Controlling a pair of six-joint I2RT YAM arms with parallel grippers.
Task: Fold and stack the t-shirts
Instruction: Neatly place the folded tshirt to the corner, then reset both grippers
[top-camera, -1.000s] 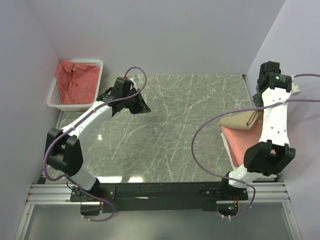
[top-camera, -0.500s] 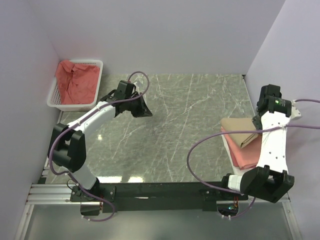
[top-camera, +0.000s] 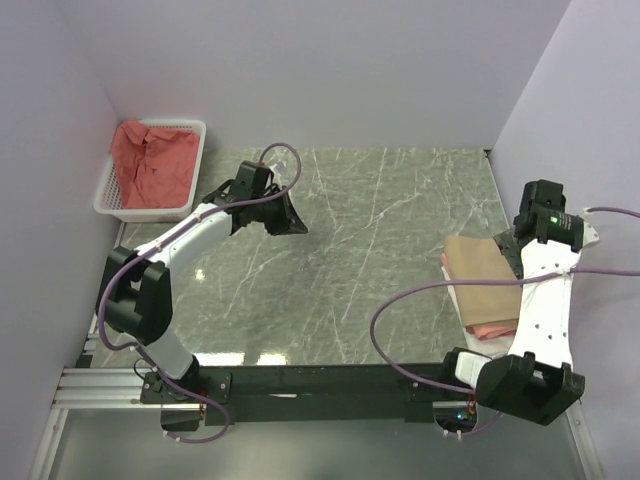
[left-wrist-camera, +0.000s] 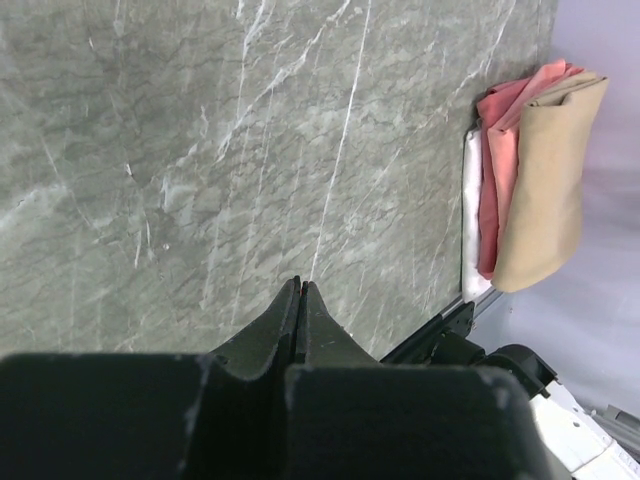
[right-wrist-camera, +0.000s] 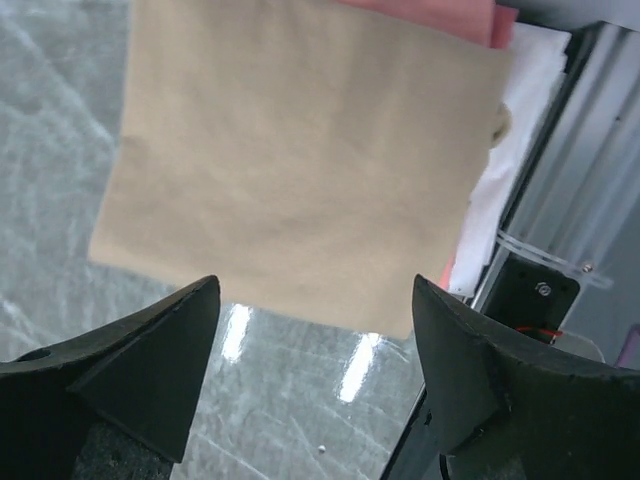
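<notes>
A folded tan t-shirt (top-camera: 478, 272) (right-wrist-camera: 300, 150) lies on top of a folded pink t-shirt (top-camera: 492, 326) (right-wrist-camera: 450, 14) at the table's right edge, with a white one (right-wrist-camera: 510, 150) under them. My right gripper (top-camera: 512, 250) (right-wrist-camera: 315, 300) hovers at the tan shirt's edge, open, with nothing between its fingers. My left gripper (top-camera: 286, 216) (left-wrist-camera: 300, 288) is shut and empty above the bare marble, left of centre. The left wrist view shows the same stack (left-wrist-camera: 545, 180) from the side. A crumpled red t-shirt (top-camera: 152, 162) fills the basket.
The white basket (top-camera: 112, 200) sits at the back left corner, by the left wall. The grey marble table (top-camera: 380, 260) runs between the two arms. Purple walls close in on the left, back and right. The mounting rail (top-camera: 330, 382) runs along the near edge.
My right gripper brought the tan t-shirt down flat onto the pink one, then opened and let it go. The left arm shifted slightly and then stayed still.
</notes>
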